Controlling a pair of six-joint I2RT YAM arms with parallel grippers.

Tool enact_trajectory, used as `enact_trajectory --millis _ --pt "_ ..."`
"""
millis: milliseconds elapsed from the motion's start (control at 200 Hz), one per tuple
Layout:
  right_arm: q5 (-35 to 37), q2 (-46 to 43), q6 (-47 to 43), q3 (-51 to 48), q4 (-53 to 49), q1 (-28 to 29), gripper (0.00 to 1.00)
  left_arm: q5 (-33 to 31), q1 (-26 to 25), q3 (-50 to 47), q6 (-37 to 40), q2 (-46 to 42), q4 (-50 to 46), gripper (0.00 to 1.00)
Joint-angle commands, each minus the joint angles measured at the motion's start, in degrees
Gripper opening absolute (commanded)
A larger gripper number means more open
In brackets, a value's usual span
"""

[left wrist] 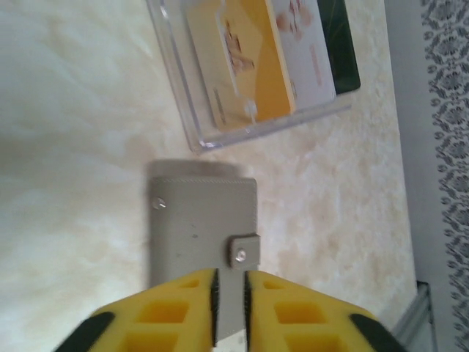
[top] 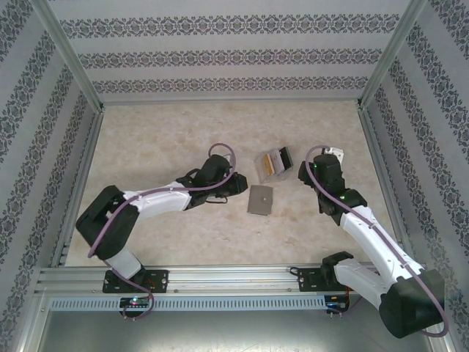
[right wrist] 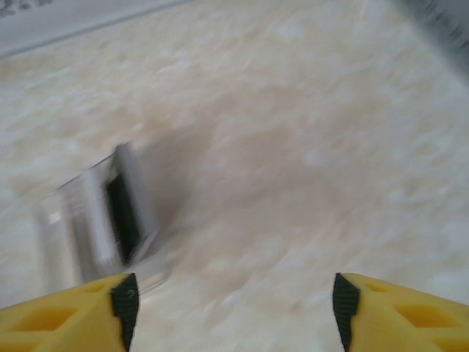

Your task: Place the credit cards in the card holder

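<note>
Left gripper [left wrist: 231, 286] hangs slightly parted over the flat grey snap-tab card holder [left wrist: 201, 220]; right gripper [right wrist: 234, 297] gapes wide beside a clear plastic box [right wrist: 95, 220].

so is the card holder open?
No, the card holder lies folded shut, its snap tab wrapped over the front face.

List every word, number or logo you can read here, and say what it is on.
No text can be read.
yellow card, in the clear box: dark print, too blurred to read.
white card: faint orange marks, too blurred to read.
dark card: no print shows.
card holder: plain grey, no text, just a snap tab.
</note>
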Motion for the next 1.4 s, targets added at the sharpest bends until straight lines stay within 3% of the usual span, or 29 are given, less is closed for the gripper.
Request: enact_trajectory --millis 0,50,210,325,415,535,689,869,889,909,1104,1189,1319,1394 --pt "10.6 3.4 -10.5 -3.6 9.4 -1.6 0.81 -10.8 2.5 -1.7 7.0 -6.3 -7.9 0.26" --pt "9.8 6.4 -12.1 -3.7 11.7 -2.7 0.81 -14.4 3.5 -2.5 9.1 -9.3 -10.5 0.31" --pt "6.6 15.0 -18.0 -6.2 24.5 -5.2 0.82 -29.4 7.8 -4.9 17.1 -18.2 -19.0 0.69" --pt "1.2 19.0 -19.0 -9.9 37.6 -7.6 0.82 -34.5 14.2 -7.2 21.3 -23.6 -21.4 0.9" --pt "-2.2 21.4 -19.2 -8.3 38.9 -9.6 0.81 -37.1 19.3 -9.9 23.7 -26.9 -20.6 1.0" --pt "-7.0 23.2 -21.1 -10.1 48.7 -11.4 0.81 -37.5 26.0 -13.4 24.9 -29.1 -18.0 0.99" --pt "-11.5 30.9 -21.7 -16.5 69.0 -13.1 0.81 -37.2 32.9 -15.9 27.6 -29.1 -14.2 0.99" --pt "-6.4 29.7 -19.9 -16.0 65.8 -12.9 0.83 -38.8 35.5 -23.4 39.3 -27.2 6.2 0.99" --pt "-6.2 30.0 -20.1 -16.2 66.6 -12.7 0.95 -38.3 35.8 -24.3 40.9 -26.6 9.0 0.99" --pt "-6.2 30.2 -20.2 -16.4 67.7 -12.7 0.98 -37.5 36.2 -25.0 41.8 -25.9 11.5 0.99" --pt "-4.8 30.1 -20.8 -16.1 67.0 -12.0 0.98 -29.3 38.4 -26.2 47.0 -13.7 28.5 0.99" --pt "-4.9 30.0 -20.7 -16.2 67.0 -11.9 0.98 -25.4 39.2 -25.0 47.4 -9.1 29.3 0.99" --pt "-5.0 30.1 -20.7 -16.1 67.0 -12.0 0.98 -21.0 39.3 -30.9 49.4 -2.0 46.9 0.99" --pt "-5.1 30.0 -20.7 -16.1 66.9 -11.9 0.98 -21.7 39.9 -29.9 47.9 -3.1 42.9 0.99"
